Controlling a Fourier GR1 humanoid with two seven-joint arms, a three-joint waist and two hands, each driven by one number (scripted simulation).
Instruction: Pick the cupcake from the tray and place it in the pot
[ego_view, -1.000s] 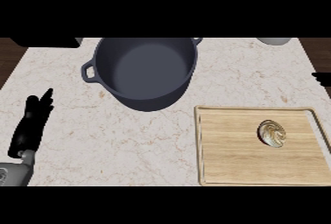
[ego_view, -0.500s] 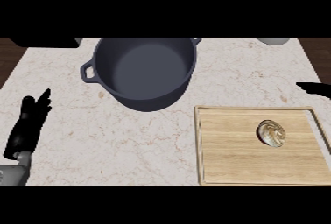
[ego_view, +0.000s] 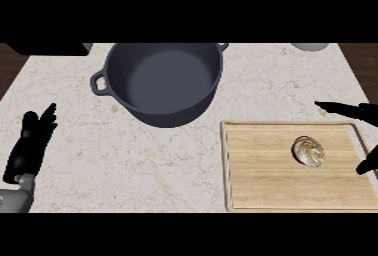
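Cupcake sits on a wooden tray at 4 o'clock on the marbled surface, untouched. The right robot hand enters from the 3 o'clock edge, fingers spread open, one part above the tray's far corner and another tip showing just right of the cupcake; it holds nothing. The dark pot stands empty at 12 o'clock, close to the tray. The left robot hand rests open at 9 o'clock, fingers up. Judged from this, grasping, carrying and placing all remain to do
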